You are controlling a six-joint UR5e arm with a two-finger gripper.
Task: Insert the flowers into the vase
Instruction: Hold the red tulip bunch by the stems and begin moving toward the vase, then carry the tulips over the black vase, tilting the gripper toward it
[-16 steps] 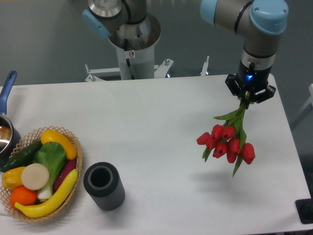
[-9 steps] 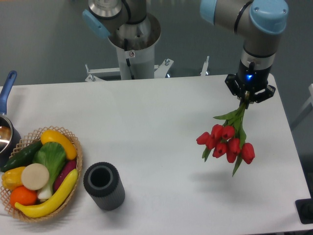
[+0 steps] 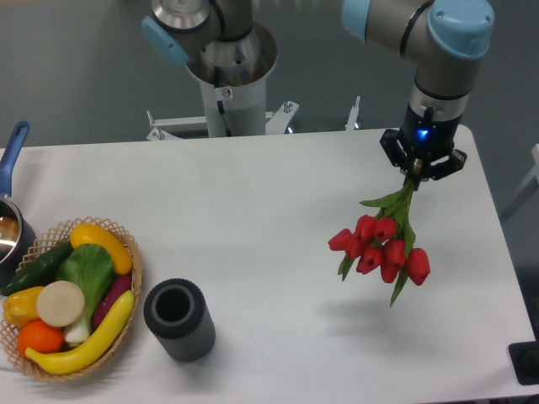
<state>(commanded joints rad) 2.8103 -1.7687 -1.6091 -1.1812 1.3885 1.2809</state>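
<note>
The gripper (image 3: pixel 417 172) hangs over the right part of the white table (image 3: pixel 269 219), its two fingers clenched on the upper ends of the green stems of the flowers (image 3: pixel 381 244), so the bunch of red tulips dangles straight below the jaws and trails down and a little to the left. The stems run together as a thin green bundle from the fingertips to the blooms, with a long leaf spreading left near the top and another pointing down past the lowest bloom on the right. The red heads hang lowest, clustered in a loose clump, some turned left and others downward; the exact count is hard to tell because they overlap. The bunch is clear of the table, and its soft shadow lies on the tabletop below and slightly right of the blooms. The vase (image 3: pixel 178 319), a short dark grey ribbed cylinder with a thick wall and a round black mouth, stands upright near the front edge on the left side, well apart from the flowers. Just beside it on the left sits a wicker basket (image 3: pixel 126 252) of fruit and vegetables, and a blue-handled pot (image 3: pixel 12 168) shows at the left edge.
</note>
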